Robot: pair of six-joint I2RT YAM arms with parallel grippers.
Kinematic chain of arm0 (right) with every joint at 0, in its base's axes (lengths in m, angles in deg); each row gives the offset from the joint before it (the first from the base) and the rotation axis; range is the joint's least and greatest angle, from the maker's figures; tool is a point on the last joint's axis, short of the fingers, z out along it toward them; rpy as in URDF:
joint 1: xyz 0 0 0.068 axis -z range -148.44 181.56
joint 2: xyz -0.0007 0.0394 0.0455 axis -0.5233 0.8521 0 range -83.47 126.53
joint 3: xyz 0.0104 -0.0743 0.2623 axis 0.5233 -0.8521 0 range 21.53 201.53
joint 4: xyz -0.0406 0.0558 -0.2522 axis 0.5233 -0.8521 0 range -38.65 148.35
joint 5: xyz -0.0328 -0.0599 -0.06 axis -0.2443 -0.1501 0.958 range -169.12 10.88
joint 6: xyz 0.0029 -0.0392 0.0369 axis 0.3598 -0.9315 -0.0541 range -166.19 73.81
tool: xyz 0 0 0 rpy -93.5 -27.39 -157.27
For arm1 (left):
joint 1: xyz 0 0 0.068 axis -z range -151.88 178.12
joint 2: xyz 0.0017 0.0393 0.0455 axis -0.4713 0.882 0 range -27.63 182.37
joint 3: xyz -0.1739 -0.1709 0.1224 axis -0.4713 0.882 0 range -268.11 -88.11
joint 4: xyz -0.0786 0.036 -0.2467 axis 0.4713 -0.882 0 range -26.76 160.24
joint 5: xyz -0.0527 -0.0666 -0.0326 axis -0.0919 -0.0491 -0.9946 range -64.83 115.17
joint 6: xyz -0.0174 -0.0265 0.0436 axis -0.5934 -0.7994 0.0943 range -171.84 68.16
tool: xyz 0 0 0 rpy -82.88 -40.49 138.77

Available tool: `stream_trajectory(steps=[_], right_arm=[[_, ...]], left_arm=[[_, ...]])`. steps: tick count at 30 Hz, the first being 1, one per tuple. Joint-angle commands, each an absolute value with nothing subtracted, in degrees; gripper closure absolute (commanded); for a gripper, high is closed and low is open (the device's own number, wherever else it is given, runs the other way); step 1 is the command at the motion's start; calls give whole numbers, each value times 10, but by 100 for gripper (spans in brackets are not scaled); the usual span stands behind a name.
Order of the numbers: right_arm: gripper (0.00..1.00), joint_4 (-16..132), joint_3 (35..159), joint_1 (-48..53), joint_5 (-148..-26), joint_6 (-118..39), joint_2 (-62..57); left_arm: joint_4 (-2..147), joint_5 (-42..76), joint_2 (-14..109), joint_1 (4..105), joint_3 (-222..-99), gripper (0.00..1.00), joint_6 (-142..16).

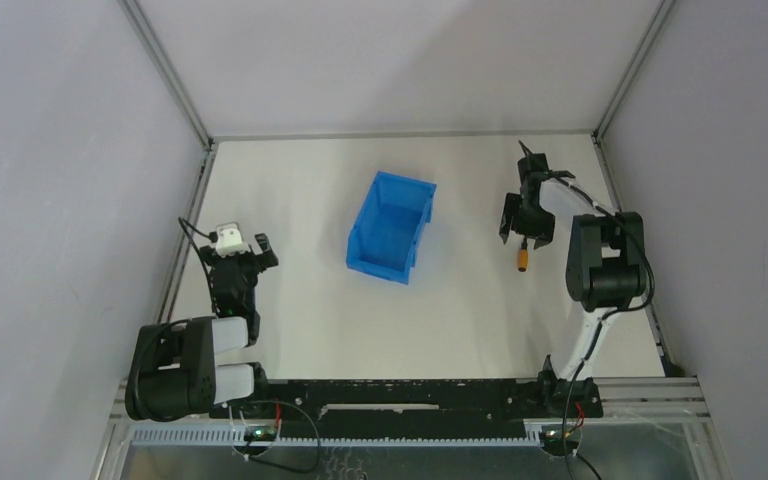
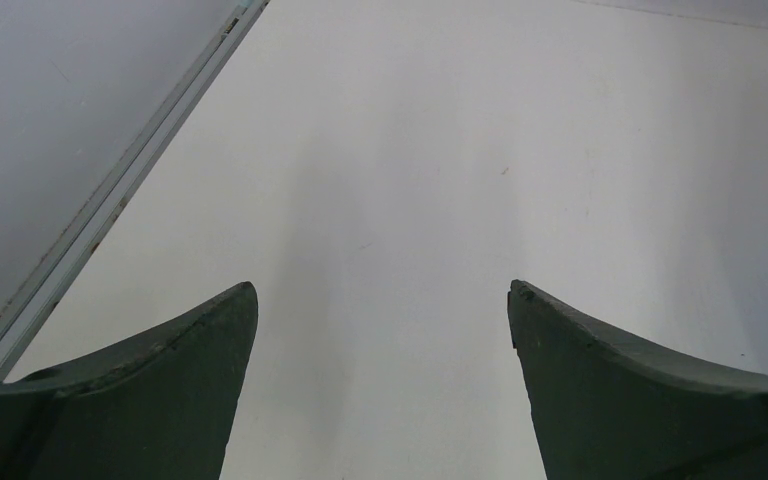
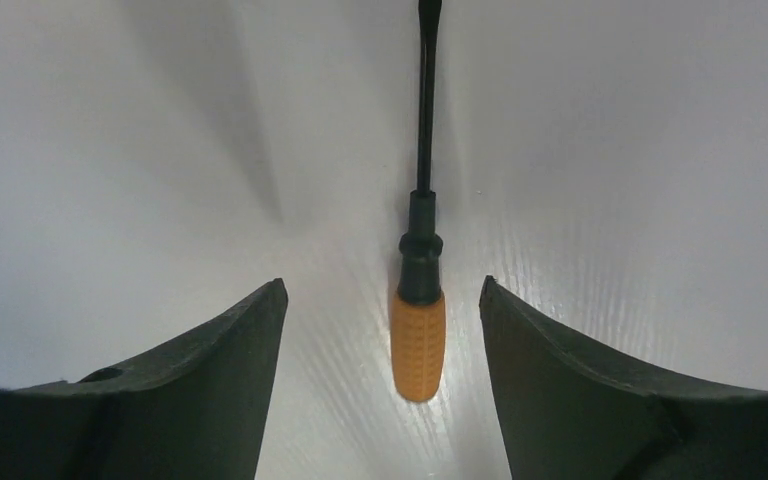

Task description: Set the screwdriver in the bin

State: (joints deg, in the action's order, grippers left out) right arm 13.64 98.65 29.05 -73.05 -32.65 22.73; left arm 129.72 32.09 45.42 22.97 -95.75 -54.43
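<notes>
The screwdriver [image 1: 523, 261] lies flat on the white table, right of the blue bin [image 1: 380, 262]. In the right wrist view its orange handle [image 3: 418, 345] rests between my two fingers, with the black shaft pointing away from me. My right gripper [image 3: 382, 285] is low over it and open, with a gap on each side of the handle. From above, the right gripper [image 1: 524, 238] sits just behind the handle. The bin stands open-topped and apart at the table's middle, with nothing visible in it. My left gripper [image 2: 382, 290] is open over bare table at the left [image 1: 240, 248].
A metal frame rail [image 2: 110, 200] runs along the table's left edge, close to my left gripper. Grey walls enclose the table on three sides. The right arm's elbow [image 1: 605, 265] stands near the right edge.
</notes>
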Motion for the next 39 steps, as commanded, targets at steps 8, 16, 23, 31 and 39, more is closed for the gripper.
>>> stream_trajectory(steps=[8,16,23,31,39], right_arm=[[87,161,943,296,-731,-348,274],[100,3,1085,292,-722,-358,183],[100,-189,1293,271,-713,-323,160],[100,-168,1372,184,-748,-249,172],[100,-90,1541,-46,-748,-213,297]], left_arm=[[1320,323,444,232,-985,0,-539],[1320,322,445,231,-985,0,-539],[1320,322,444,231,-985,0,-539],[1320,323,444,231,-985,0,-539],[1320,322,444,232,-985,0,-539]])
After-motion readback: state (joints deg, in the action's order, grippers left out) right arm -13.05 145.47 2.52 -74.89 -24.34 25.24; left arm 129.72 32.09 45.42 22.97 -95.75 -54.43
